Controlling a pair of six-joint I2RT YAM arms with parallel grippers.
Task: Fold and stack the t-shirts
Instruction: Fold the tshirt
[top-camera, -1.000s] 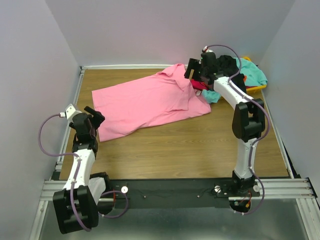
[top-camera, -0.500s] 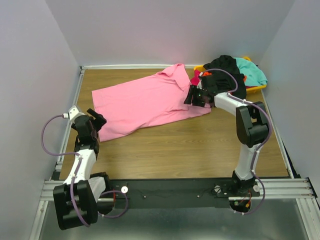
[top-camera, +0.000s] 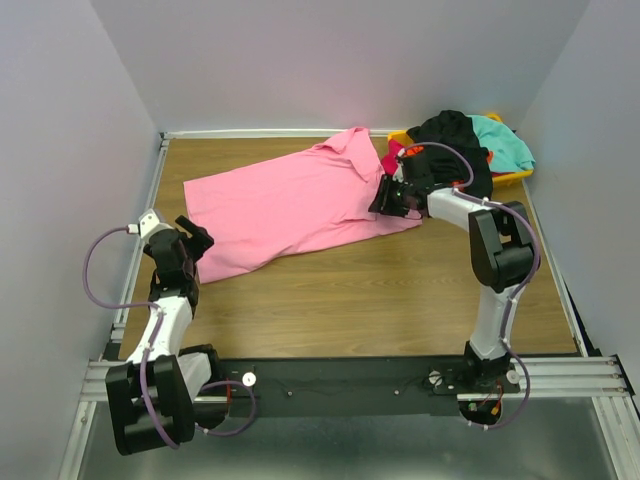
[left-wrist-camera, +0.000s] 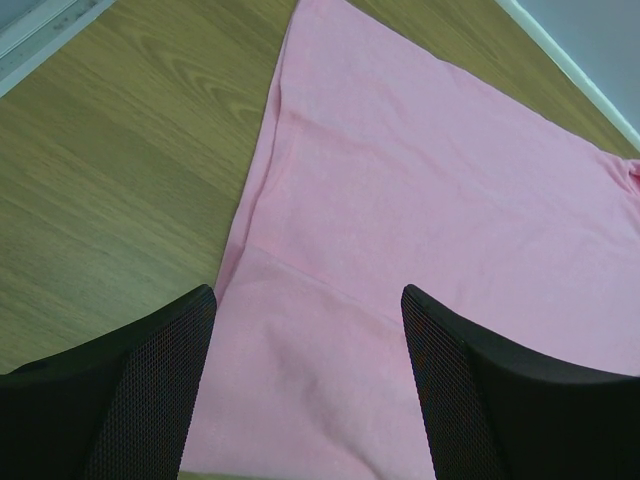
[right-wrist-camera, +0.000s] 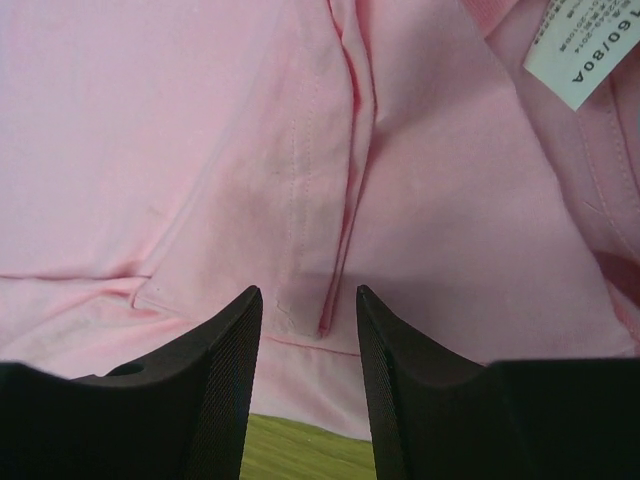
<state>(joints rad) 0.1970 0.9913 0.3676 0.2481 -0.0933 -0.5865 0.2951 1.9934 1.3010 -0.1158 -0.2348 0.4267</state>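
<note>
Right gripper (right-wrist-camera: 308, 300): jaws stood half-narrowed astride a raised fold of the pink t-shirt (top-camera: 290, 205), seemingly not yet pinching it. Left gripper (left-wrist-camera: 307, 300): wide and empty above the hem corner. A shallow bite risked catching one layer only and dragging the cloth askew. The shirt lay spread diagonally mid-table, rumpled near the collar.

A black shirt (top-camera: 452, 130) and a teal shirt (top-camera: 506, 142) hide most of the yellow bin (top-camera: 515, 178). The white label (right-wrist-camera: 585, 45) runs off the corner; the right gripper (right-wrist-camera: 308, 292) does not yet pinch the pink shirt (right-wrist-camera: 150, 120)
</note>
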